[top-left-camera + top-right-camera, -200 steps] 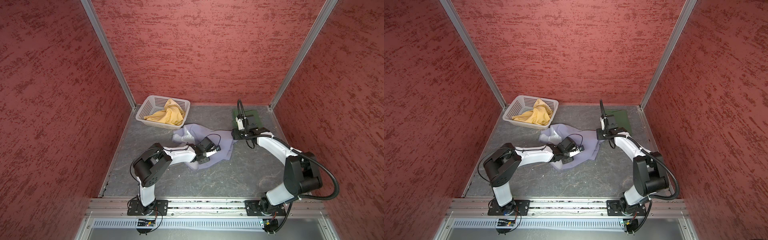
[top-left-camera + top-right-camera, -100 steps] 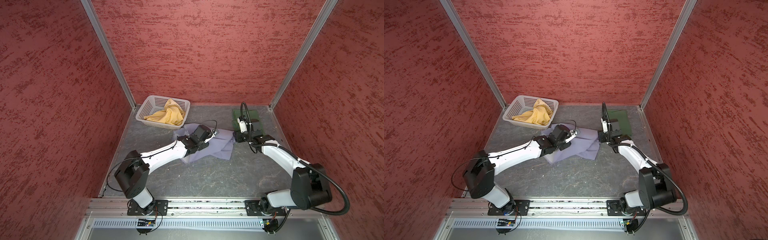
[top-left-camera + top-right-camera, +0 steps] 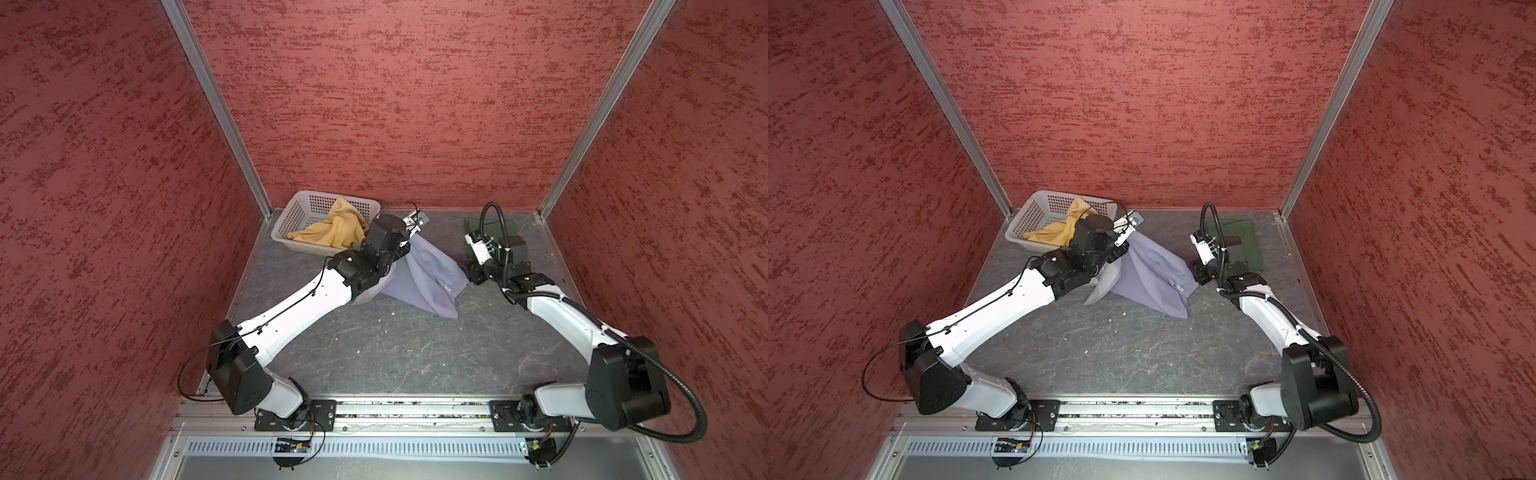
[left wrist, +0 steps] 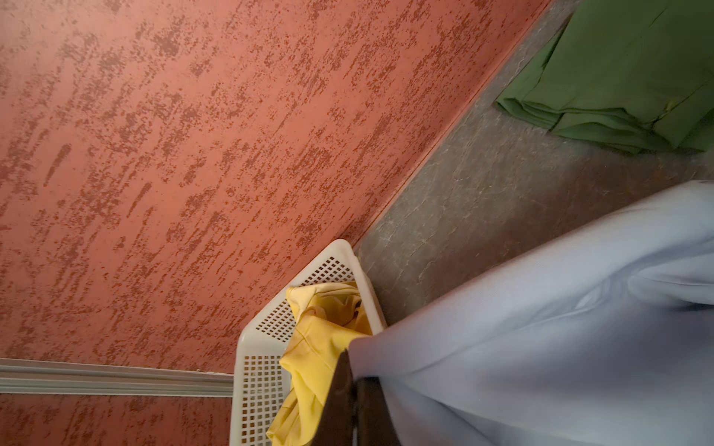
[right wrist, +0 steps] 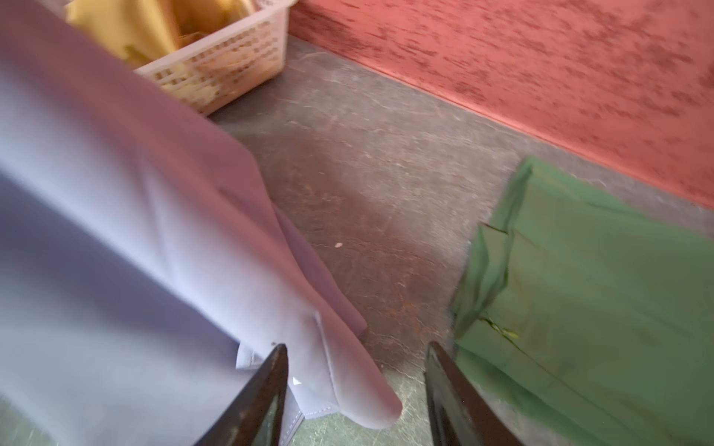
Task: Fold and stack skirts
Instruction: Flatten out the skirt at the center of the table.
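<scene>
- The left gripper [image 4: 349,370] is clamping its two dark fingers [image 4: 340,390] together on a bunched edge of the pale lavender-grey cloth skirt [image 4: 541,328].
- In both top views this left gripper [image 3: 409,239] [image 3: 1127,241] is hovering above the table, with its forearm stretching out long and nearly straight from the sharply bent elbow and its wrist tilting upward.
- The lavender-grey skirt [image 3: 428,274] [image 3: 1154,274] is hanging down from that grip and fanning out, its lower folds resting on the grey mottled tabletop [image 3: 395,353] beneath.
- The right gripper [image 5: 357,347] is holding its dark fingers [image 5: 276,378] clearly apart, gripping nothing.
- A hemmed corner of the lavender-grey skirt [image 5: 116,231] is lying against one finger and reaching partly into the gap between the two.
- In both top views the right gripper [image 3: 467,270] [image 3: 1194,270] is sitting low at the skirt's edge opposite the left gripper, with the elbow bending sharply above the base and the forearm reaching forward.
- Just beyond the right gripper's other finger, the dark green folded cloth skirt [image 5: 599,289] [image 3: 505,228] [image 3: 1246,232] is lying flat on the table, apart from the lavender one.
- Close behind the left gripper, the white perforated plastic basket [image 4: 262,378] [image 3: 303,212] [image 3: 1038,212] is holding the crumpled mustard yellow cloth skirt [image 4: 313,347] [image 3: 336,230] [image 3: 1059,232].
</scene>
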Controlling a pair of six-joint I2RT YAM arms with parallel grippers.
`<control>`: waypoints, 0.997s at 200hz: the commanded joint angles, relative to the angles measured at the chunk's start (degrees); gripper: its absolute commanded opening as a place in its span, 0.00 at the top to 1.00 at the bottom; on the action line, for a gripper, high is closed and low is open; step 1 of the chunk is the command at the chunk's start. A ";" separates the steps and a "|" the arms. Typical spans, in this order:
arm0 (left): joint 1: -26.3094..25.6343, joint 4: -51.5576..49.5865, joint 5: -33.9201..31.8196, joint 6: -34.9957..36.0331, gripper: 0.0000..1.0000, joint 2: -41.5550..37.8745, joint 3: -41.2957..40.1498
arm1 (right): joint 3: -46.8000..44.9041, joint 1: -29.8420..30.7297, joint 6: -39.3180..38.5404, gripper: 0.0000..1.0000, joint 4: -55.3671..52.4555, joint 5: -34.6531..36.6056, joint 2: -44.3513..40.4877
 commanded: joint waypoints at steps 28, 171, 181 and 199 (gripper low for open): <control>0.31 1.11 -1.10 1.85 1.00 1.47 2.21 | -4.87 0.15 -7.97 0.49 4.69 -13.20 -3.75; 0.83 0.06 -3.03 -0.87 1.00 6.59 -1.54 | -1.76 5.64 -8.77 0.61 2.00 -1.98 10.17; 0.88 0.21 -2.92 -0.87 1.00 6.59 -1.59 | -1.18 5.66 -8.80 0.61 1.99 -0.56 11.54; 0.92 0.20 -2.93 -0.87 1.00 6.72 -1.72 | -0.37 5.66 -8.38 0.61 2.77 1.88 13.41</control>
